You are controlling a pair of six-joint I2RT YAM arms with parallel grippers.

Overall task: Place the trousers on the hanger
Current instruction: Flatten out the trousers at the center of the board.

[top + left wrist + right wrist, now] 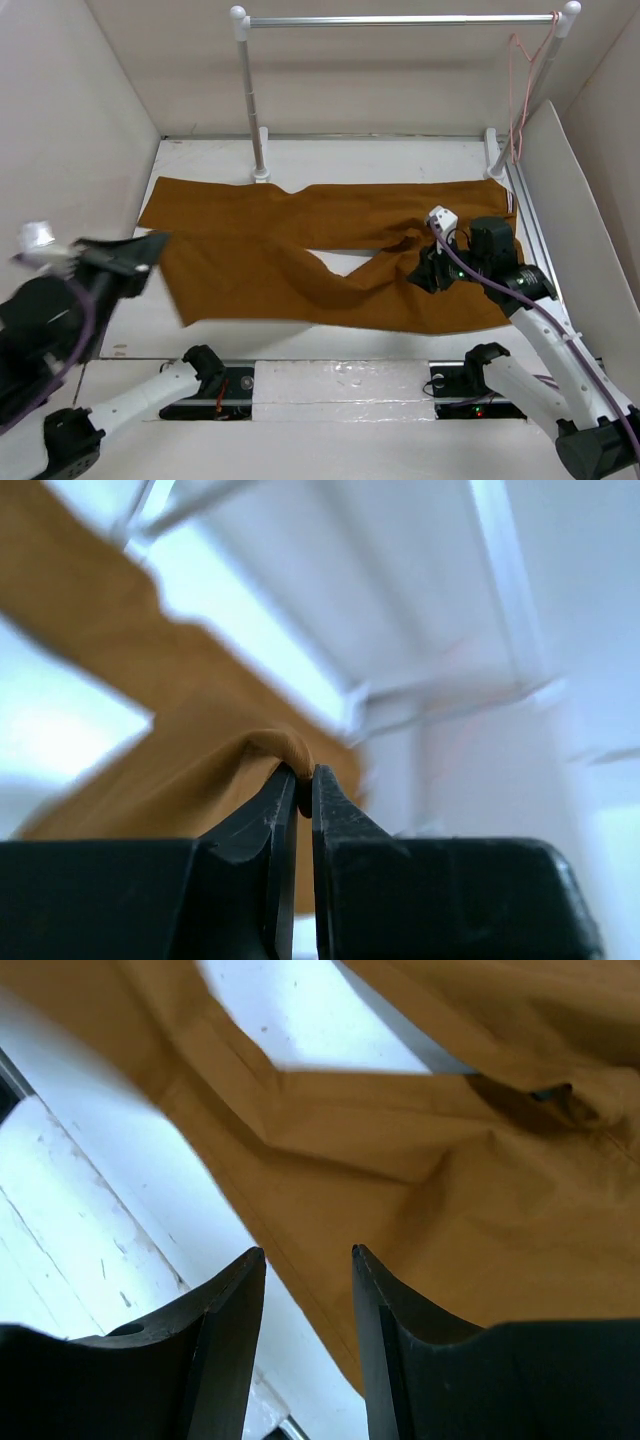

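Observation:
The rust-brown trousers point(330, 250) lie spread flat across the white table, legs to the left, waist to the right. My left gripper point(155, 243) is shut on a fold of trouser leg cloth point(275, 745) at the left end and holds it high off the table. My right gripper point(425, 270) is open and empty, hovering well above the near part of the trousers point(420, 1180) on the right side. The pale pink wire hanger point(522, 90) hangs from the right end of the silver rail point(400, 20) at the back.
The rail stands on two white posts point(250, 110) at the back of the table. White walls enclose the left, back and right sides; a slanted white panel point(575, 200) is close to my right arm. Bare table point(300, 345) shows along the near edge.

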